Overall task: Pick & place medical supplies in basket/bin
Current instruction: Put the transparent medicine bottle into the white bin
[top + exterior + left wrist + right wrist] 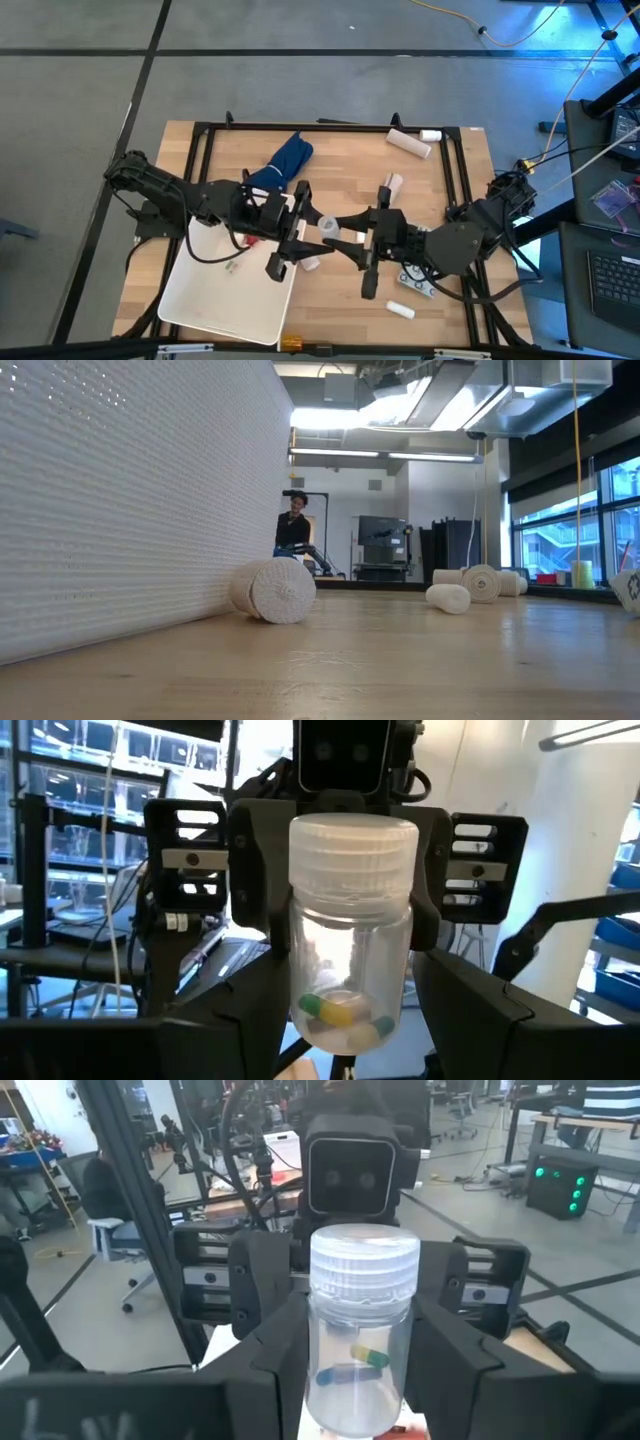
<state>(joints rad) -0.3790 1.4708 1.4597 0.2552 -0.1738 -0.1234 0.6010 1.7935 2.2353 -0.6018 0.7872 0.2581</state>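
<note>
We see a clear pill bottle point(352, 935) with a ribbed white cap and a few coloured capsules at its bottom, held in the air between the two grippers over the table point(430, 215), just beside the tub point(215, 295). The left gripper point(305, 225) and the right gripper point(345, 232) meet at it from opposite sides, the right with its fingers closed against the bottle's sides, the left with its fingers around it but still part open. Behind the left gripper lies the blue cloth point(285, 160), and white rolls point(410, 143) lie well beyond the right one.
</note>
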